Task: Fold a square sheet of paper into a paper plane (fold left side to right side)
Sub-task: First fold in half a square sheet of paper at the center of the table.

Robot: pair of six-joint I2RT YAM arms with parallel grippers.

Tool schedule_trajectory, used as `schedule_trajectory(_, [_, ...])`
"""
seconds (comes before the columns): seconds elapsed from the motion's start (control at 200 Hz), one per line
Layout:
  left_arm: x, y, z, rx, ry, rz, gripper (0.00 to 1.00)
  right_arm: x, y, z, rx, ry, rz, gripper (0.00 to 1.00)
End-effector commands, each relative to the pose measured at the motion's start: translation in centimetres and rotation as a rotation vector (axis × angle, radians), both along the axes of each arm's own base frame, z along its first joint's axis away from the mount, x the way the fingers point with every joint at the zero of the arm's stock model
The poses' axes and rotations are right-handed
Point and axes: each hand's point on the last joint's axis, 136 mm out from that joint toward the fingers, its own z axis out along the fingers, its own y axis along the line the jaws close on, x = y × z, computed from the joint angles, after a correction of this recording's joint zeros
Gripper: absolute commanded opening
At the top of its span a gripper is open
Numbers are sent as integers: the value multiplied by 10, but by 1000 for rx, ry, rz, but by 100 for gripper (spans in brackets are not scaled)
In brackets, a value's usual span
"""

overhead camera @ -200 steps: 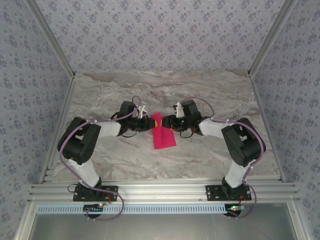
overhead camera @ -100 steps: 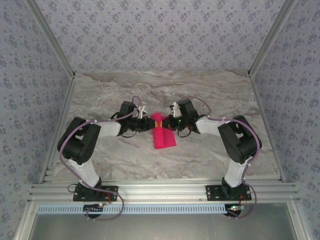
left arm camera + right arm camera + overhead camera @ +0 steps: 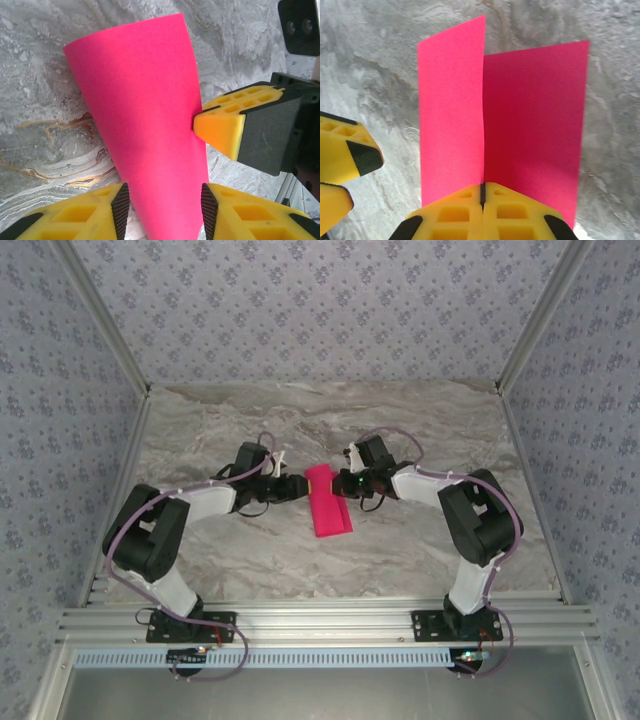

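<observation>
The square sheet of paper (image 3: 329, 506), bright magenta-pink, lies mid-table doubled over into a narrow strip. In the right wrist view one flap (image 3: 452, 100) stands up from the crease beside the flat half (image 3: 535, 120). My right gripper (image 3: 341, 483) pinches that flap at its right edge, jaws pressed together (image 3: 482, 192). My left gripper (image 3: 298, 485) sits at the sheet's left side. Its jaws stand apart (image 3: 164, 204) with the curved paper (image 3: 145, 110) lying beyond the fingertips. The right gripper's yellow tip (image 3: 220, 131) touches the paper's edge there.
The marble tabletop (image 3: 230, 550) stretches out around the sheet, with free room in front and behind. Patterned walls enclose the sides and back. An aluminium rail (image 3: 320, 620) at the near edge carries both arm bases.
The left gripper has opened off the paper and its arm has drawn back a little. The right gripper has shut on the sheet. The paper now reads as a narrower folded strip.
</observation>
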Motion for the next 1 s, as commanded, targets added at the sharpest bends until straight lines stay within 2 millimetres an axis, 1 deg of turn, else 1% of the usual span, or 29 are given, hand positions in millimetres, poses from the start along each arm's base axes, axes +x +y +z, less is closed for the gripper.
schedule_trajectory(0.0, [-4,-4,-16,36,37,-6,47,5,-9,-11,-67,3,-4,2])
schedule_trajectory(0.14, [-1,-15,-23,39,54,-20,50,6,-11,-13,-76,1,-5,2])
schedule_trajectory(0.335, [7,-22,-33,35,80,-10,51,7,-16,-15,-78,6,-15,3])
schedule_trajectory(0.485, [12,-27,-37,27,89,-10,47,8,-20,-17,-78,11,-27,4])
schedule_trajectory(0.7, [17,-32,-43,41,101,-20,37,9,-25,-18,-66,12,-40,8])
schedule_trajectory(0.799, [18,-34,-46,58,104,-23,36,10,-26,-17,-55,10,-43,12])
schedule_trajectory(0.884, [18,-33,-49,79,105,-27,36,11,-32,-16,-72,4,-56,22])
schedule_trajectory(0.994, [16,-33,-55,105,117,-29,36,11,-46,-12,-123,-24,-85,36])
